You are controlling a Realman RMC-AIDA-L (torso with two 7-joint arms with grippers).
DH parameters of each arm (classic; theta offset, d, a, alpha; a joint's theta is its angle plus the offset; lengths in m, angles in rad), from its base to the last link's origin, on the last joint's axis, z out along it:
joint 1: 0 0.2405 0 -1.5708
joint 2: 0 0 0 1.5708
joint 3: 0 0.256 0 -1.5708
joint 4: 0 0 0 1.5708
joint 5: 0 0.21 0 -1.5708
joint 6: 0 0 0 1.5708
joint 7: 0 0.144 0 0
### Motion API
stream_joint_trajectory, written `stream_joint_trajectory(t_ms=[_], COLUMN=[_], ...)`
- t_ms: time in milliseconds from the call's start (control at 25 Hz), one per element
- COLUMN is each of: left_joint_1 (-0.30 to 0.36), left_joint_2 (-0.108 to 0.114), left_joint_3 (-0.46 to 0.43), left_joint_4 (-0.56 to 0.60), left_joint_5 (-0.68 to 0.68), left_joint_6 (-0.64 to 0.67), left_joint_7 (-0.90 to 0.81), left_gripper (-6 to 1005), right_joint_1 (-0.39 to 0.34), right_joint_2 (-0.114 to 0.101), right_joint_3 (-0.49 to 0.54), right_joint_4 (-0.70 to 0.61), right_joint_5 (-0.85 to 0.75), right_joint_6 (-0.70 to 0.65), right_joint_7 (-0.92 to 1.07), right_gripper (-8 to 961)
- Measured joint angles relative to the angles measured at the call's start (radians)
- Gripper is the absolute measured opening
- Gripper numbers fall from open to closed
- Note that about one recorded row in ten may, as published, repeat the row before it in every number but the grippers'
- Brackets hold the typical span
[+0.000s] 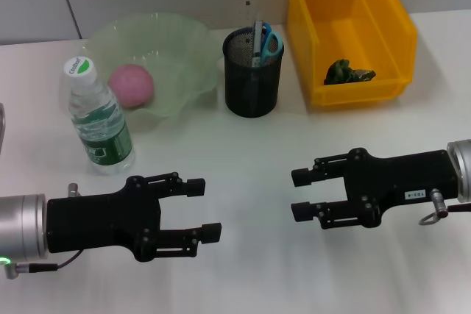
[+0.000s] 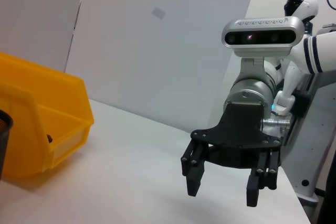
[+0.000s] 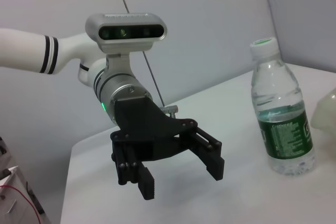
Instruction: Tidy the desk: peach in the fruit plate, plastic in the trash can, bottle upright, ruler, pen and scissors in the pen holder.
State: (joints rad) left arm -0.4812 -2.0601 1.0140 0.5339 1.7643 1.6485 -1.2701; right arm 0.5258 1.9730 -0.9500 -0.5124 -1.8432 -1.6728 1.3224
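Here, both arms hovered low in the head view above the white desk (image 1: 243, 167), neither one touching anything. The left gripper (image 1: 206, 209) sat at the lower left of the frame, its jaws spread apart with nothing between them. The right gripper (image 1: 302, 195) sat at the lower right, pointing toward the frame's centre, its jaws likewise parted and empty. The two faced each other, well apart.

The pink peach (image 1: 132, 85) lay inside the translucent green fruit plate (image 1: 180, 38) at the upper left. Just beside that plate, nearer the lower edge, the water bottle (image 1: 99, 119) stood upright with its white cap on. At upper centre stood the black mesh pen holder (image 1: 252, 79), with blue-handled scissors (image 1: 269, 40) and other thin items poking from its top; which items they were could not be told. At the upper right, the yellow bin (image 1: 383, 20) held a crumpled dark green piece of plastic (image 1: 347, 73) on its floor.
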Motion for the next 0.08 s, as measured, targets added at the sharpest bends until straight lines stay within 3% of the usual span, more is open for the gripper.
stream_joint_trajectory(t_ms=[80], left_joint_1=[0.0], left_joint_2=[0.0], left_joint_3=[0.0], left_joint_4=[0.0], left_joint_5=[0.0], left_joint_6=[0.0], left_joint_7=[0.0], left_gripper=[802], right_joint_1=[0.0], right_joint_2=[0.001], right_joint_3=[0.0], right_joint_4=[0.0], right_joint_5=[0.0], right_joint_6=[0.0], right_joint_7=[0.0], right_gripper=[608])
